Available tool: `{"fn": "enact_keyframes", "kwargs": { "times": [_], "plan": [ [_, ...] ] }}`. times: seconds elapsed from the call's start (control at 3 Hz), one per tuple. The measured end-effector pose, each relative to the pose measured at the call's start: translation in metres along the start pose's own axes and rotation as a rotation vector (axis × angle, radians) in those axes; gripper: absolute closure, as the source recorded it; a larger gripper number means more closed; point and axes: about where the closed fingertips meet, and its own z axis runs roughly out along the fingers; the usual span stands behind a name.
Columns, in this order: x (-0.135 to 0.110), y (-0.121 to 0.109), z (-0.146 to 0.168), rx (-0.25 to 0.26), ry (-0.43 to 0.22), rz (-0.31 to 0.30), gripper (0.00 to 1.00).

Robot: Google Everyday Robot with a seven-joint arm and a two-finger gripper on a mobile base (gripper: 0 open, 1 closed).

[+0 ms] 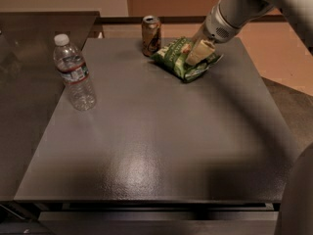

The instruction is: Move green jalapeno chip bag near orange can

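The green jalapeno chip bag (182, 62) lies at the far side of the dark table (156, 131), its left end just right of the orange can (151, 35). The can stands upright near the table's far edge, and no gap shows between it and the bag. My gripper (194, 51) reaches in from the upper right. It is opening over the top of the bag, with one pale finger (201, 51) showing over the bag's right half. The bag rests on or just above the table top.
A clear plastic water bottle (74, 74) stands upright at the left side of the table. A second dark surface (29, 43) adjoins on the left. My arm (244, 9) crosses the upper right corner. The floor lies beyond the table's right edge.
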Motion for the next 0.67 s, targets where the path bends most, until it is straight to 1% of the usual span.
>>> {"fn": "enact_keyframes", "kwargs": {
  "times": [0.33, 0.67],
  "plan": [
    [-0.0002, 0.0007, 0.0027, -0.004, 0.0, -0.001, 0.0],
    [-0.0002, 0.0007, 0.0028, -0.004, 0.0, -0.001, 0.0]
  ]
}}
